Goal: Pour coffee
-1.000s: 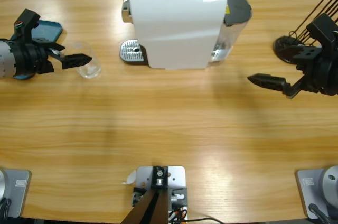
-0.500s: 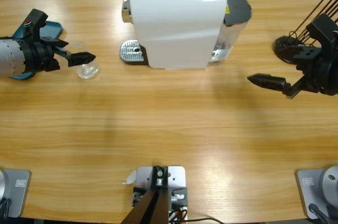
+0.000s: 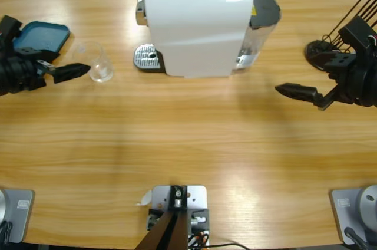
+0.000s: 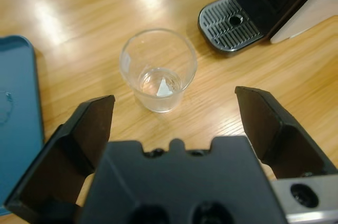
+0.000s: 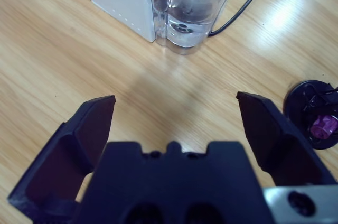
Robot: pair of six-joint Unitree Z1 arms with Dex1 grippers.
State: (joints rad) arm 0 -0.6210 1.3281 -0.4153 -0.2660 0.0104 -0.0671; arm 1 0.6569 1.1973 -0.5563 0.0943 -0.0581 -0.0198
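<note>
Now your left claw [image 4: 174, 110] gapes wide just short of the upright glass [image 4: 158, 69] on the counter [image 3: 188, 144]; your right claw [image 5: 174, 113] hangs wide over bare wood.

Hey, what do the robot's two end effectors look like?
Both are matte black. The left end effector and right end effector each have two broad wedge-shaped jaws rising from a blocky black body with a silver-grey plate at one corner.
</note>
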